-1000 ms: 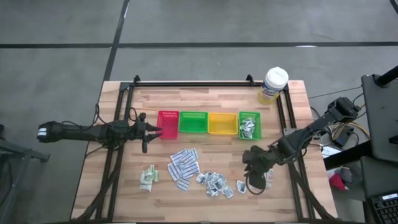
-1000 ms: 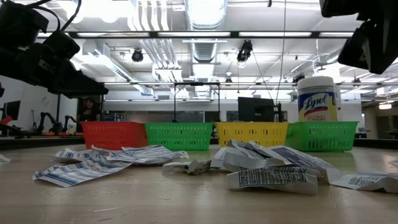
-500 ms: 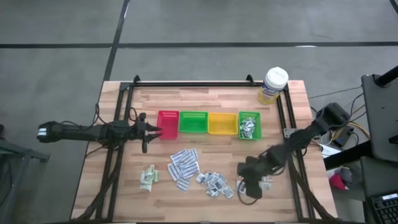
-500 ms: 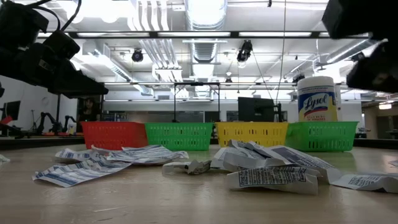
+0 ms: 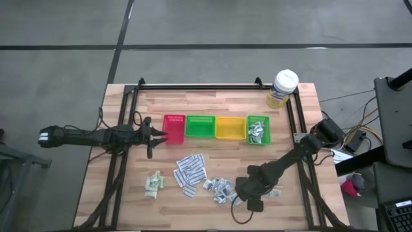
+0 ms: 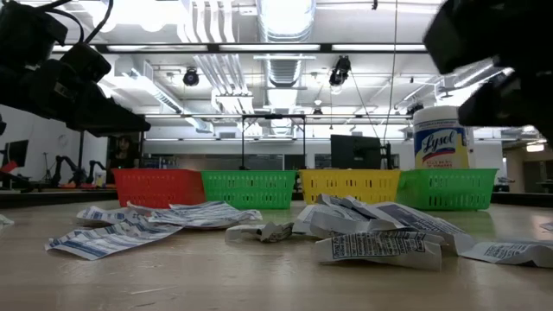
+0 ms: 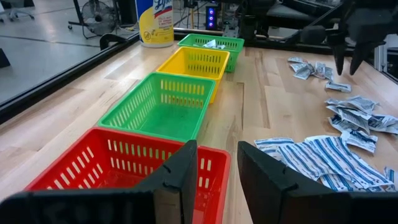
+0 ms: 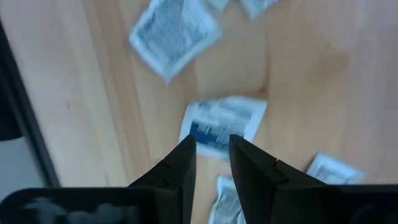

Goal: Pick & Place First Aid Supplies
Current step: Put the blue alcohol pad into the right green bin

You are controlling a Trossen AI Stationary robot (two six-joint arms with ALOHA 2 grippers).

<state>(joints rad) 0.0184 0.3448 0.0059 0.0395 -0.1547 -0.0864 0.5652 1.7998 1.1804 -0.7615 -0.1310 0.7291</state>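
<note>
trays [image 5: 215, 127]: one row mid-table | packets [image 5: 190, 171]: loose before them | tub [image 5: 282, 88]: behind, right corner

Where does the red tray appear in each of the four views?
High view: red tray, leftmost of the row of four trays, just beside the left hand.
Low view: red tray, left end of the row, at the back.
Left wrist view: red tray, nearest, just beyond the fingers.
Right wrist view: not in it.
Shared landmark: the green tray next to it.
</note>
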